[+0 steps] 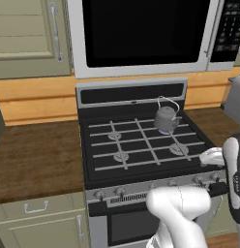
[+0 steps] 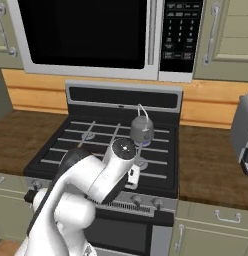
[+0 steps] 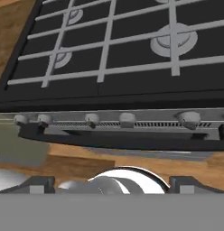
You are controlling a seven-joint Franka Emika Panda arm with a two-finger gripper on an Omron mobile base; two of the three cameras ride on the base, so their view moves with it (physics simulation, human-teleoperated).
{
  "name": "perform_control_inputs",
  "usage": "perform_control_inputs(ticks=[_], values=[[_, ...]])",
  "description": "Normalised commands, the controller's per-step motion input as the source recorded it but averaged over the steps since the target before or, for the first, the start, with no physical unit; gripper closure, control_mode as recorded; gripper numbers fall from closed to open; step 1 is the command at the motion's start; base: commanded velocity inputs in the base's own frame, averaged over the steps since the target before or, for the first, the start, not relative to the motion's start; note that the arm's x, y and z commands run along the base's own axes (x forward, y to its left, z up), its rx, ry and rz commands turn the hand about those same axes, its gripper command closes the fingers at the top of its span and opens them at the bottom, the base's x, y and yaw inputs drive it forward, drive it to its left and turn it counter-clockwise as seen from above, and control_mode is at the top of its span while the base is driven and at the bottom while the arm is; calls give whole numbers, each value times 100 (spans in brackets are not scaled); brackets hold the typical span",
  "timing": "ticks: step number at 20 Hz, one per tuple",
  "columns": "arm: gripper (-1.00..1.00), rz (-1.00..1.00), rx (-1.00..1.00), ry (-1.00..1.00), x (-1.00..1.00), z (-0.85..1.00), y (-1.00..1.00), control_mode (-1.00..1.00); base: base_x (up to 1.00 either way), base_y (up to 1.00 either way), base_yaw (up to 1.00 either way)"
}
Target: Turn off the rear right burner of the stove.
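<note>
While the gripper (image 3: 112,185) hangs open, knobs (image 3: 127,119) line the stove (image 3: 132,85).

The stove (image 1: 136,140) is black and smooth, with shiny silver metal trim along the front. Its grates (image 3: 105,49) look like dull grey metal bars. The knobs (image 3: 127,119) are silvery metal. The kettle (image 1: 166,117) is grey metal, a bit shiny. The counter (image 1: 35,155) looks like brown wood. The microwave (image 2: 96,35) has a glossy black window.
</note>
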Motion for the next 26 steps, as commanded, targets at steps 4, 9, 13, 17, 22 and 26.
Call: perform_control_inputs(ticks=[4, 9, 13, 17, 22, 26], values=[[-100, 5, 12, -24, -50, -60, -100, -100, 0, 0, 0], [-100, 21, -7, -43, -17, -47, -71, -100, 0, 0, 0], [-100, 23, -23, -45, 0, -34, -24, -100, 0, 0, 0], [-100, 21, -28, -40, 0, -46, -23, -100, 0, 0, 0], [-100, 12, -25, -33, 2, -53, -12, -100, 0, 0, 0], [-100, 0, -20, -26, 37, -41, 6, -100, 0, 0, 0]])
